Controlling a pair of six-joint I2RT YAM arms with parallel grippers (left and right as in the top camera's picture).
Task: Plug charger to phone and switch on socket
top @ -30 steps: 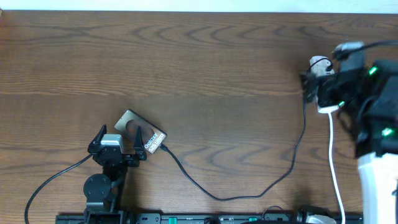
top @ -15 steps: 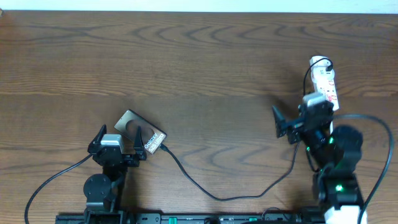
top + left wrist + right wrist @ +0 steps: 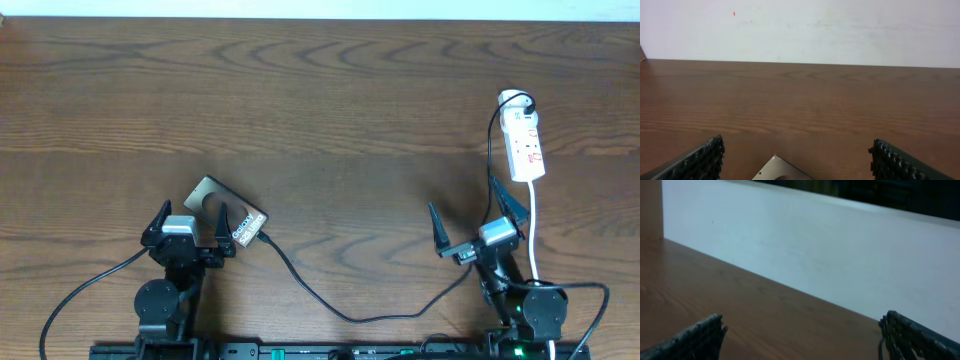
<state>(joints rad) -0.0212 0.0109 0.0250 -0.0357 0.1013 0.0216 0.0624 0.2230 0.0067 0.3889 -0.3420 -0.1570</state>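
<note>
The silver-grey phone [image 3: 226, 208] lies flat at the lower left of the table, its corner showing in the left wrist view [image 3: 780, 170]. The thin black charger cable [image 3: 350, 312] runs from the phone's right end, where its plug tip [image 3: 262, 238] sits, across to the white socket strip [image 3: 524, 145] at the right. My left gripper [image 3: 190, 222] is open and empty, its fingers raised above the table near the phone. My right gripper [image 3: 476, 209] is open and empty, below the socket and apart from it. Both wrist views show wide-open fingers, left [image 3: 796, 160] and right [image 3: 802, 340].
The socket's white lead [image 3: 534, 235] runs down the right side past my right arm's base [image 3: 520, 300]. A pale wall [image 3: 800, 30] backs the far table edge. A black rail [image 3: 320, 352] lines the near edge.
My right arm has pulled back from the socket strip to its low pose near the front edge, its gripper open. The socket is now uncovered. The left arm and phone have not moved.
</note>
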